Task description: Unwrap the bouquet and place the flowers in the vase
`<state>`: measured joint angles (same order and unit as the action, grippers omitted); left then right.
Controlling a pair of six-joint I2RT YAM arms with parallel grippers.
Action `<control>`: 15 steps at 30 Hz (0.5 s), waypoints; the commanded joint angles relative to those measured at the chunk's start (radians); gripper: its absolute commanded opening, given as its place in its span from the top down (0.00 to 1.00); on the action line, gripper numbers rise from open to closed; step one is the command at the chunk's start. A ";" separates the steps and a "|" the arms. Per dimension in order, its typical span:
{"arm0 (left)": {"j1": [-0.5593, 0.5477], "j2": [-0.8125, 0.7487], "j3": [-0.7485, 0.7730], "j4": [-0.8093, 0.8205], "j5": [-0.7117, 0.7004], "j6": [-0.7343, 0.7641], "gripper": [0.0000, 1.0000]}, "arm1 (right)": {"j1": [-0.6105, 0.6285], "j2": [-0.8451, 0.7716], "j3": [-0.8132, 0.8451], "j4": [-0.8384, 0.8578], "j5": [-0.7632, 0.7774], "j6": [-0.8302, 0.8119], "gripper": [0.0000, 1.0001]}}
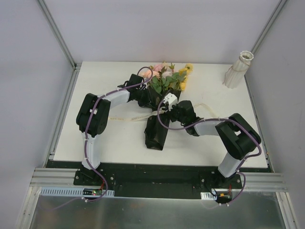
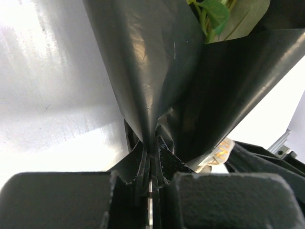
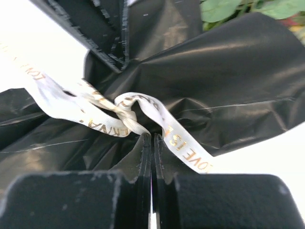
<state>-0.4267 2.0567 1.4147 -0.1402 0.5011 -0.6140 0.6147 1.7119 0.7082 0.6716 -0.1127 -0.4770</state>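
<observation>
Your 2 arms bend elbows-out and reach inward, wrists meeting over the bouquet [image 1: 164,81], which lies in the middle of the table [image 1: 119,138] with its flower heads toward the far edge. Your left gripper [image 2: 151,153] is pinched tight on a fold of the black wrap [image 2: 143,57]. Your right gripper [image 3: 152,142] is closed right at the cream ribbon [image 3: 183,143] knot; it pinches the ribbon. The vase [image 1: 237,71] sits well apart, far right.

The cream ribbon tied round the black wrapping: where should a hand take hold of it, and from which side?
Best by the free tail of the cream ribbon, the one with gold lettering, not the knot. That tail lies flat and loose on the table, so a hand could come down from above, pinch across its width and pull away from the knot.
</observation>
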 commanded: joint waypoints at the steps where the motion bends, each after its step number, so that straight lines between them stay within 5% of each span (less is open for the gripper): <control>1: -0.012 -0.046 -0.022 -0.087 -0.085 0.036 1.00 | -0.001 -0.067 -0.035 0.173 0.192 -0.031 1.00; 9: -0.012 -0.096 -0.049 -0.119 -0.156 0.060 1.00 | -0.001 -0.110 -0.115 0.289 0.335 0.021 1.00; 15: -0.012 -0.116 -0.053 -0.124 -0.173 0.066 1.00 | -0.004 -0.159 -0.138 0.273 0.275 0.162 1.00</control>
<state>-0.4324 2.0098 1.3754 -0.2253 0.3714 -0.5823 0.6136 1.6131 0.5739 0.8719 0.1524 -0.4221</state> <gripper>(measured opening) 0.020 0.032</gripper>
